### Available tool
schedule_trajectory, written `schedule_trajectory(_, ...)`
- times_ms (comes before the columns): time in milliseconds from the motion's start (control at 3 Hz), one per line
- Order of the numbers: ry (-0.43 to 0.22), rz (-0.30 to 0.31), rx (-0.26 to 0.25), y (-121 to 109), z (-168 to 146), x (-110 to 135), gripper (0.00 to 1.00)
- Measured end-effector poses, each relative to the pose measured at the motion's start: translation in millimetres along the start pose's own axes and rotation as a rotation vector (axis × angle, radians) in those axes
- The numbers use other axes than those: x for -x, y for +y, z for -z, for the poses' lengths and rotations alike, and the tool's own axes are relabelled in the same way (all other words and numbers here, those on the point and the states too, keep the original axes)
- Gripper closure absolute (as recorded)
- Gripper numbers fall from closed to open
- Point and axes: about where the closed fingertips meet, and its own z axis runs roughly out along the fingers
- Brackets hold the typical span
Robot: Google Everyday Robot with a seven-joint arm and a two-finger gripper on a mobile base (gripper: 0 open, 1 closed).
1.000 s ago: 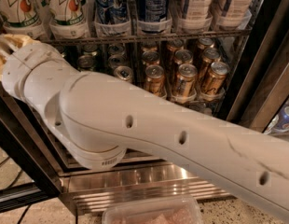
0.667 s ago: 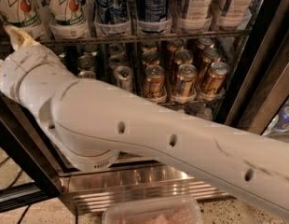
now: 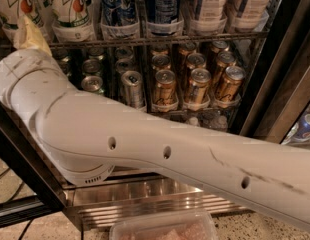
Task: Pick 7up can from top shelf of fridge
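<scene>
Two 7up cans stand at the left end of the top shelf (image 3: 160, 39) of the fridge (image 3: 282, 79): one (image 3: 70, 6) in a clear tray and one (image 3: 7, 6) at the frame's left edge. Both are whitish with a green "7" and a red dot. My white arm crosses the view from lower right to upper left. My gripper (image 3: 31, 34) shows only as a pale tip at the shelf's front rail, between and just below the two 7up cans. The rest of it is hidden behind my wrist.
Blue cans (image 3: 117, 4) and pale cans (image 3: 210, 1) fill the top shelf to the right. Gold cans (image 3: 195, 84), a silver can (image 3: 131, 86) and green cans (image 3: 92, 81) sit on the rack below. The ribbed steel base (image 3: 145, 201) and a clear plastic tub (image 3: 165, 229) lie below my arm.
My gripper has opened wider and its tip now shows nearer the top shelf rail, closer to the 7up cans. The cans have not moved.
</scene>
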Motion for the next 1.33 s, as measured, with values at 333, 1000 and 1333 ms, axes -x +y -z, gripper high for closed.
schedule_trajectory(333,0.004,0.007,-0.051,-4,-3,2,0.25)
schedule_trajectory(1000,0.004,-0.005,-0.15,-16,-5,6,0.46)
schedule_trajectory(1333,0.002,-0.019,-0.197,-21,-2,7,0.55)
